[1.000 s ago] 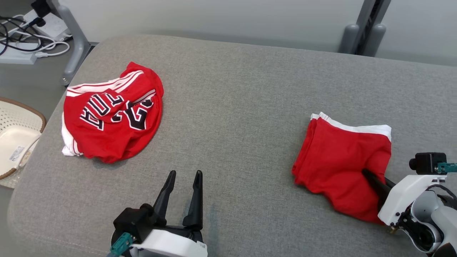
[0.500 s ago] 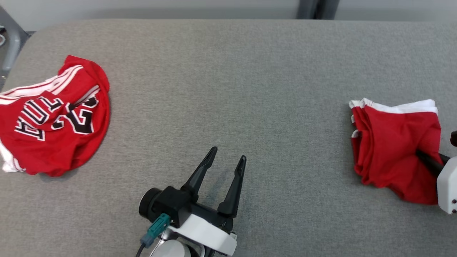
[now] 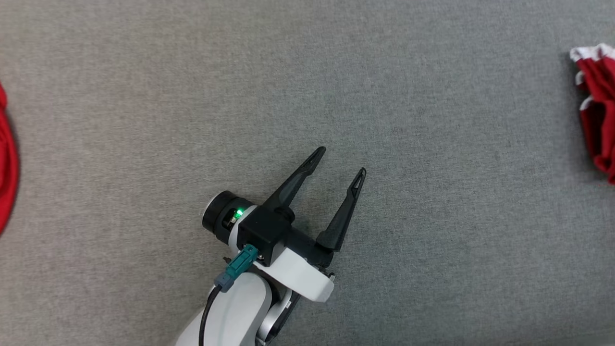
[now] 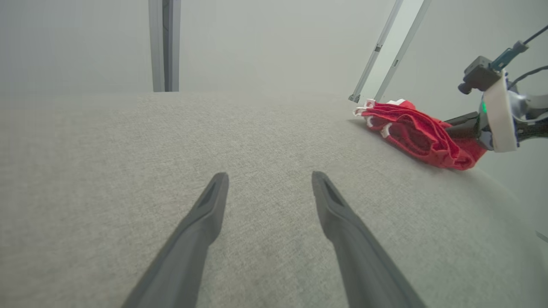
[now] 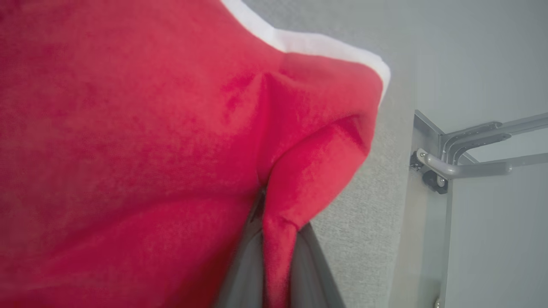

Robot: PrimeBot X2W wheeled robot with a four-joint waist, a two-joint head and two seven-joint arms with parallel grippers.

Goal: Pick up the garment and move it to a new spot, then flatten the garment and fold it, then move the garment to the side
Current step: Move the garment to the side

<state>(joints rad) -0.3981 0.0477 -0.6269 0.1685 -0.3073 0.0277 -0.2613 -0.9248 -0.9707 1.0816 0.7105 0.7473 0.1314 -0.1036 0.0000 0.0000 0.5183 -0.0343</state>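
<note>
Head view: the left gripper [image 3: 341,160] is wide open and holds nothing, above the bare grey table [image 3: 432,240]. The folded red garment [image 3: 598,110] peeks in at the table's right edge, and another red cloth [image 3: 7,158] at its left edge.
Left wrist view: the right gripper [image 4: 458,125] is tucked into the garment near the far right corner, with metal posts [image 4: 165,45] behind.
Right wrist view: its fingers [image 5: 314,273] are pinched tight on a red fold, beside a metal frame [image 5: 454,162]
</note>
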